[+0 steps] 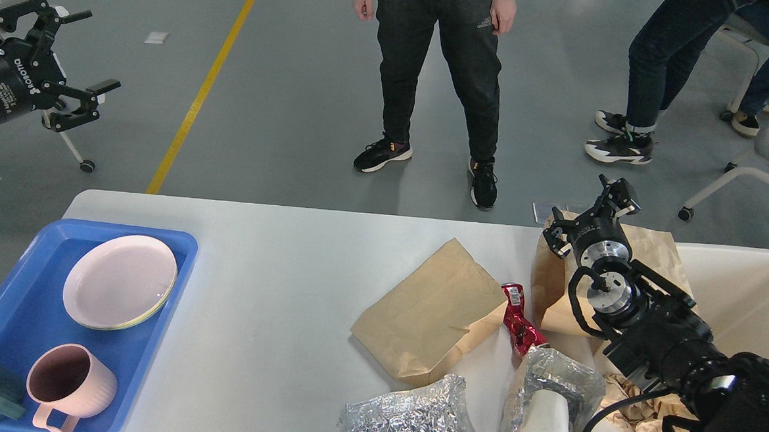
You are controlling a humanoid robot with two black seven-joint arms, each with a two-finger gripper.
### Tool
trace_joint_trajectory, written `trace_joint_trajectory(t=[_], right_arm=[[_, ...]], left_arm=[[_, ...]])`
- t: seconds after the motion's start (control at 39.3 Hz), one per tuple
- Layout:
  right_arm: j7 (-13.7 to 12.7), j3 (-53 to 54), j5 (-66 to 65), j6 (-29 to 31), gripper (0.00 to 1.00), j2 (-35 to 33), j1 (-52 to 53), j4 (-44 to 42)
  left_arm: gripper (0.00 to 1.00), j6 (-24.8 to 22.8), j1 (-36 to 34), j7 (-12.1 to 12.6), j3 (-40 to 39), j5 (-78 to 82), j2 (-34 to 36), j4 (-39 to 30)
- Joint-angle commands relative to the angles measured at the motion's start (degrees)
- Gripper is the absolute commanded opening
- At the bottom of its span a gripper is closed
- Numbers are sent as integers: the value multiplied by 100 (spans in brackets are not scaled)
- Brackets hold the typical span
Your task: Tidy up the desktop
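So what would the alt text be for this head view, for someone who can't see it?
A white desktop holds brown paper bags, crumpled foil and a red wrapper, with a blue tray of a plate and mugs at left. The right gripper hovers over the litter; the left gripper is raised, open, off the table.

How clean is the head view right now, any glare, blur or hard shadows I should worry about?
Head view: sharp throughout; lighting even, shadows soft on the desktop; mild sheen on the foil bag and pink plate; left gripper crisp, right gripper dark and end-on.
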Motion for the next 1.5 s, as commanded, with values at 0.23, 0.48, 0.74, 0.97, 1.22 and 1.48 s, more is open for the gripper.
trace_joint_trajectory(t=[0.23, 0.48, 0.74, 0.97, 1.22, 1.48], right_arm=[[-2, 0, 0, 4, 100, 0, 0, 0], [-2, 0, 0, 4, 100, 0, 0, 0], [-2, 0, 0, -5, 100, 0, 0, 0], [-2, 0, 0, -5, 100, 0, 0, 0], [-2, 0, 0, -5, 100, 0, 0, 0], [-2, 0, 0, -5, 100, 0, 0, 0]], left_arm=[[96, 269, -7, -16, -893, -643, -1246, 784], [96, 278, -60, -121, -1395, -679, -1818, 1725], [96, 278, -95, -1017, -1324, -679, -2310, 2393], [96, 970, -95, -1299, -1123, -617, -2538, 2350], [96, 2948, -112, -1325, -587, -407, -2600, 1638], [96, 4048, -437, -1352, -199, 701, -2530, 1567]])
